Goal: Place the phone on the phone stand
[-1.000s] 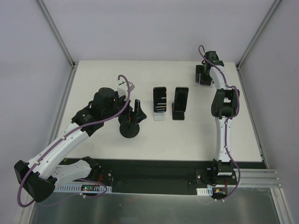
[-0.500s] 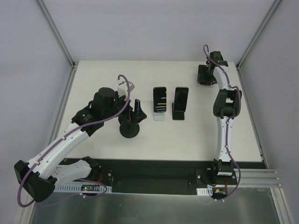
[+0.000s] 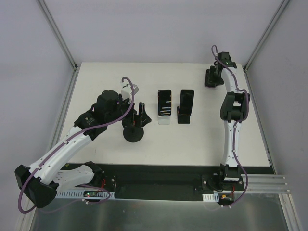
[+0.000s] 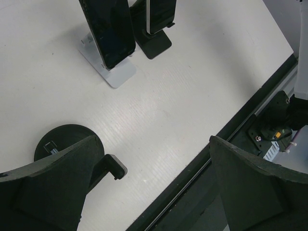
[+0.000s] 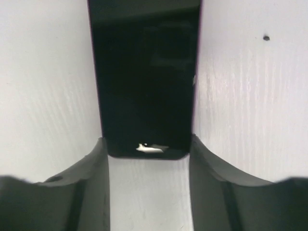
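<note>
The phone (image 5: 144,72) lies flat and screen-up on the surface (image 3: 192,144) in the far right corner, well apart from the empty round-based stand (image 3: 133,134) on the left. The right gripper (image 5: 147,142) straddles its near end. Its jaws stand apart at the phone's width, with the tips against the two long edges; whether they are squeezing yet cannot be told. The left gripper (image 4: 154,163) hangs just above the round-based stand, jaws wide apart and empty. Two other phones (image 3: 164,102) are propped on their own stands mid-surface.

The phone looks like a thin, rigid slab with a glossy face, so it is probably light but slick, and its glass would not take a knock or a drop well. Lying flat, it offers only its narrow side edges. A hold this close to one end would likely let the far end sag or swing, so a grip nearer the middle of the long edges, with firm but modest pressure, seems safer.
</note>
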Robot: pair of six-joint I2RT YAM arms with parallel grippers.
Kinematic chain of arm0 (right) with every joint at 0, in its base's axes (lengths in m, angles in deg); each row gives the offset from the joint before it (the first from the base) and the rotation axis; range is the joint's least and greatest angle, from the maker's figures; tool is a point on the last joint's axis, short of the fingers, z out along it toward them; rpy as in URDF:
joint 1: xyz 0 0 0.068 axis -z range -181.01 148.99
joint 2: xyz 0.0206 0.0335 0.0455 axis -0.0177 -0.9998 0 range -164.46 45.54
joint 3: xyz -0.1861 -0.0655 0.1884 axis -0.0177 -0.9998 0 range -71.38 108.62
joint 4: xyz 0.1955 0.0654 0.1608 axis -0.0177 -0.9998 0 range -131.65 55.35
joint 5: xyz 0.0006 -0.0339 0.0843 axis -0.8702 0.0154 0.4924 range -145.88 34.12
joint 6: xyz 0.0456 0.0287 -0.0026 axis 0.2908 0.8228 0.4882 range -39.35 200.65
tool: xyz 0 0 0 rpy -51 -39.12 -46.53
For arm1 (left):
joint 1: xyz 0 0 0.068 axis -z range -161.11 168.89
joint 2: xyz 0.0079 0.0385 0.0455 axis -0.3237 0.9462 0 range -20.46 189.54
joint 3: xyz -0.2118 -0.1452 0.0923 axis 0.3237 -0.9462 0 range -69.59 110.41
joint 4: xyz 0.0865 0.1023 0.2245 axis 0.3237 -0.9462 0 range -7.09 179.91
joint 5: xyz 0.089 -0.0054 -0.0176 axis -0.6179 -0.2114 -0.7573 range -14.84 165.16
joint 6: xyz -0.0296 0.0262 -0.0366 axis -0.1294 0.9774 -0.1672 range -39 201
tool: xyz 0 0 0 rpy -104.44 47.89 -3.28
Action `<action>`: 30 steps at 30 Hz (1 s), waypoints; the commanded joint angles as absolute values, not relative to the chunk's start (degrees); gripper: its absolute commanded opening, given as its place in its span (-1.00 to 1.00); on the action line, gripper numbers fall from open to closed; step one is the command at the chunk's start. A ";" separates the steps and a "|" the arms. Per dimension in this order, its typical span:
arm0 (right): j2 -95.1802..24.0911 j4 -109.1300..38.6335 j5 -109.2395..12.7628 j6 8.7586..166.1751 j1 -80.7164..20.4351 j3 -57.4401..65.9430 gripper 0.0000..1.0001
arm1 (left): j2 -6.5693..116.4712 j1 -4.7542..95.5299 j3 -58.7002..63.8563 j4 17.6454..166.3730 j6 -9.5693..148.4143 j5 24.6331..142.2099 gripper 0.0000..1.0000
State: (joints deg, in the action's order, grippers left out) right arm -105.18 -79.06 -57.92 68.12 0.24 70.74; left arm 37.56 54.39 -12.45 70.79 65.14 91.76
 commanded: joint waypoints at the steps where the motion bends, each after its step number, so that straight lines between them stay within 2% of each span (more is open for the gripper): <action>1: -103.27 -81.24 -54.23 70.36 -0.22 67.95 -0.44 | 37.11 53.61 -13.08 72.68 64.74 93.79 0.95; 4: -99.06 -80.01 -53.16 71.51 -0.22 62.58 -0.63 | 36.41 53.25 -13.69 73.03 64.57 94.67 0.95; 8: -92.99 -78.43 -51.05 71.43 -0.31 50.83 -0.70 | 35.36 52.82 -14.13 73.21 64.39 95.38 0.95; 9: -89.41 -77.12 -50.35 71.60 -0.31 48.26 -0.64 | 35.09 52.81 -14.31 73.29 64.39 95.55 0.94; 10: -87.72 -73.80 -49.47 71.95 -0.31 46.06 -0.47 | 34.74 52.73 -14.39 73.38 64.48 95.55 0.94; 11: -85.10 -72.20 -48.94 73.00 -0.31 42.73 -0.45 | 34.74 52.64 -14.66 73.56 64.39 95.55 0.94; 16: -84.28 -69.64 -41.31 75.73 -0.49 43.49 -0.34 | 36.06 51.24 -14.40 74.00 63.86 96.08 0.93; 18: -84.10 -67.54 -39.19 76.60 -0.84 43.31 -0.13 | 36.41 49.74 -14.22 74.43 62.99 96.17 0.93; 23: -85.24 -64.20 -32.25 82.04 -0.58 44.55 0.12 | 37.46 44.83 -12.03 75.58 59.21 98.27 0.93; 24: -85.33 -59.57 -30.76 83.71 -0.57 44.02 0.23 | 38.33 42.64 -11.50 75.67 56.86 98.97 0.93; 27: -86.29 -45.80 -24.60 96.70 -0.22 40.07 0.43 | 40.44 39.91 -9.30 76.45 52.63 100.29 0.93; 30: -90.59 -34.97 -21.26 111.20 -0.57 40.15 0.49 | 41.94 39.11 -8.16 79.17 48.93 101.79 0.93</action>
